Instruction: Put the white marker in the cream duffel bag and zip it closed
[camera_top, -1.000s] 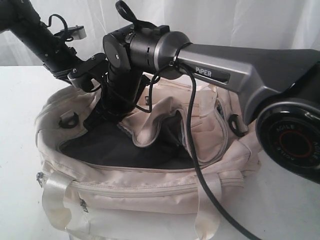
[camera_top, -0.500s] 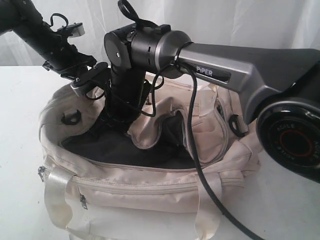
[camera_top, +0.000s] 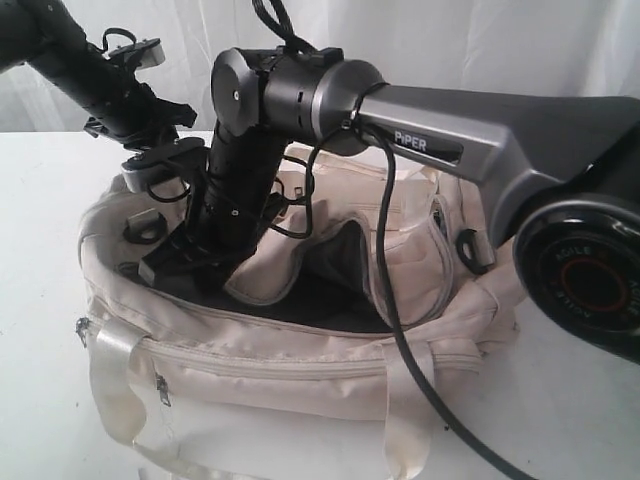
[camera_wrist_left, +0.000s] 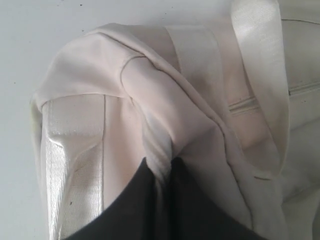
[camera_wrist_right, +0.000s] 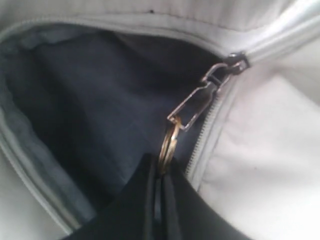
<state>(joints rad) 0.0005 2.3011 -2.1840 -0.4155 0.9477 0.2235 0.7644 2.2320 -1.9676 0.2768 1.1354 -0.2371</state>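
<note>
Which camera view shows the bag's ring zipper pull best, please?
The right wrist view: the ring zipper pull sits close up, pinched by the right gripper, linked to its slider. The exterior view hides it behind the arm; the left wrist view shows only the bag.

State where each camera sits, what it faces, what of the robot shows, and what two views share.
Exterior: off the arms, facing the long side of the cream duffel bag; right arm and left arm show.
Left wrist: on the left arm, facing the bag's end; left hand pinches fabric.
Right wrist: over the bag's mouth, facing dark lining; right hand pinches the ring zipper pull.
Shared: exterior and right wrist both show that dark lining.
</note>
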